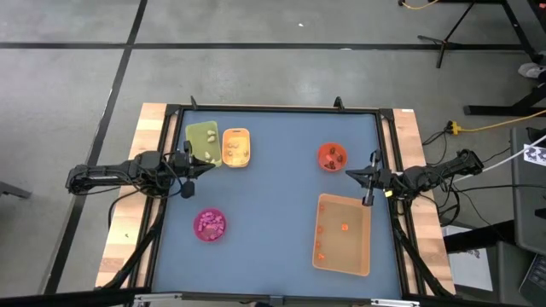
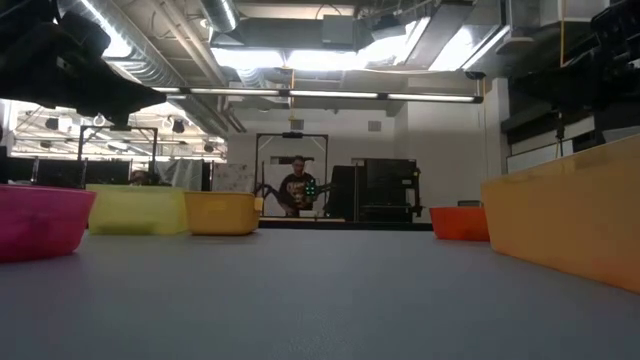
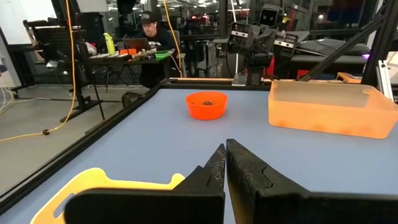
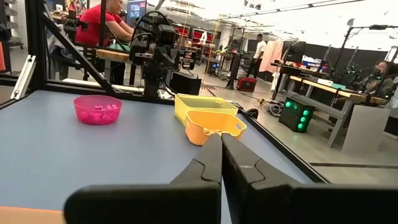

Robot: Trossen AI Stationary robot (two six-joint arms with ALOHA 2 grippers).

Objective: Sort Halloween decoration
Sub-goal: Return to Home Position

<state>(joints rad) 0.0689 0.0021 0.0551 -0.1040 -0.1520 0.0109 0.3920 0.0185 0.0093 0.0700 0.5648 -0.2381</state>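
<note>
The tiny trinkets lie in containers. In the high view, magenta ones fill the pink bowl [image 1: 210,225], dark and brown ones sit in the red bowl [image 1: 333,157], and cream ones are in the green tray [image 1: 203,141] and the orange tray [image 1: 236,147]. An orange trinket [image 1: 345,228] rests on the tan tray's floor. My left gripper [image 1: 209,169] [image 3: 225,149] hovers shut just near of the orange tray. My right gripper [image 1: 351,176] [image 4: 221,140] is shut between the red bowl and the tan tray [image 1: 362,260]. Neither holds anything.
The blue table top [image 1: 273,196] lies open between the two groups of containers. A dark frame rail [image 1: 273,109] runs around the table. In the wrist views, people sit at benches in the room beyond the table.
</note>
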